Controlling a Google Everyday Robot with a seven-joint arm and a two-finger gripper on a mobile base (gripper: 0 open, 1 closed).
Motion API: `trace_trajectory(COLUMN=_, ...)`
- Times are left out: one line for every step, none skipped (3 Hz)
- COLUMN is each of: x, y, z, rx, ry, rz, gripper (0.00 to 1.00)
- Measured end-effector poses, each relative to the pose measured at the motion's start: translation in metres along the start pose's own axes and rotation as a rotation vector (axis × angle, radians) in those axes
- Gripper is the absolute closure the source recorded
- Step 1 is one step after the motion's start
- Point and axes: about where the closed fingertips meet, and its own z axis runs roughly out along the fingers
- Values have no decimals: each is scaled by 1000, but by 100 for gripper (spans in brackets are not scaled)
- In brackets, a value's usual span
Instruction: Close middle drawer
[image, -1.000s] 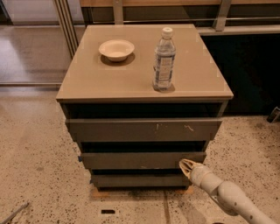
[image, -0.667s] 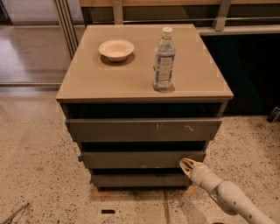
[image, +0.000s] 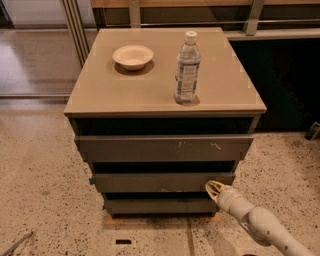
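The middle drawer (image: 160, 181) stands slightly pulled out at 6 o'clock in the view, between the scratched upper drawer front (image: 165, 148) and the lowest drawer front (image: 160, 205). The claw (image: 215, 189) is at its right end, toward 5 o'clock, seemingly touching the panel; it is closed. I judge the push is in hand, and next it needs a steady, square shove toward 12 o'clock. On the table (image: 100, 95), the bowl (image: 133, 56) at 11 o'clock is plain, and the water bottle (image: 187, 70) label is unreadable.
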Motion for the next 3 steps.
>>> trace_trajectory(x=-9, y=9, z=-9, rx=-103, ry=-17, rz=22, gripper=100)
trace_trajectory(x=-21, y=18, z=-35, rx=-281, ry=-25, rz=66, gripper=100)
trace_trajectory(x=-29, y=15, z=-63, rx=-429, ry=-19, rz=103, gripper=100)
